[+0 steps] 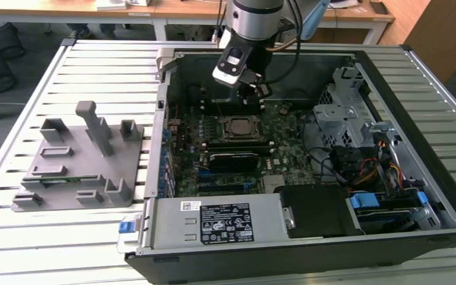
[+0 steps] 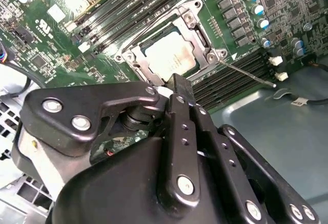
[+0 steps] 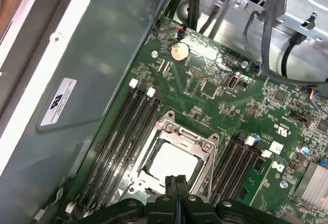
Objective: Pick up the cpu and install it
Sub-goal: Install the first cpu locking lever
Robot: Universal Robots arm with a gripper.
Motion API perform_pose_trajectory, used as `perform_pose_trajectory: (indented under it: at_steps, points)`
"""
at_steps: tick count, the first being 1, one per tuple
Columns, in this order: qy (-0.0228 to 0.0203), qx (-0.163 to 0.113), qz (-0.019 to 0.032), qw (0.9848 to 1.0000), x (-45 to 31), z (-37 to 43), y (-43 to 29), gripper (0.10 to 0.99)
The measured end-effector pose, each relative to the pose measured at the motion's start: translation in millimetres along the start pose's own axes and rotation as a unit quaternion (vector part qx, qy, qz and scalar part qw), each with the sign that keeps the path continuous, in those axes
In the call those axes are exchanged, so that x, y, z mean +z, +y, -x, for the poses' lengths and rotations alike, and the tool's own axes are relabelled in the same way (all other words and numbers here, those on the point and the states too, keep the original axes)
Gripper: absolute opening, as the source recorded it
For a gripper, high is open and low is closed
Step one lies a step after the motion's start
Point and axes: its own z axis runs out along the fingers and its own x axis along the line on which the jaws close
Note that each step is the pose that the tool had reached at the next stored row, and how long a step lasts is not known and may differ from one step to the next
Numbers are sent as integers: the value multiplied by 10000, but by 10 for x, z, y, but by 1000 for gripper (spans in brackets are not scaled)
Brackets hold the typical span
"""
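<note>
The cpu [image 3: 171,163] is a flat square chip with a pale silvery top, sitting flat inside the socket frame [image 3: 207,147] on the green motherboard [image 3: 266,116], seen in both wrist views [image 2: 171,60].

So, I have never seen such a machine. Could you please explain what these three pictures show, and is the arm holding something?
The exterior view shows a robot arm reaching into an open computer case that lies on a slatted table. On the exterior view's left stands a grey plastic holder for parts. The two wrist views come from cameras riding on the arm and look down past its black gripper at the green circuit board. The silvery square chip, the cpu, already lies inside its metal socket frame. The gripper's fingers are pressed together just above it and hold nothing.
</note>
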Motion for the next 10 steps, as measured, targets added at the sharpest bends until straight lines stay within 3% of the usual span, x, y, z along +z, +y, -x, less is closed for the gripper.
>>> perform_pose_trajectory:
  at_steps: [5, 10]
  points:
    - [3, -317, -5, 9995, 3, -5, 1, 106]
    - [8, -775, -11, 9970, 12, -5, 1, 106]
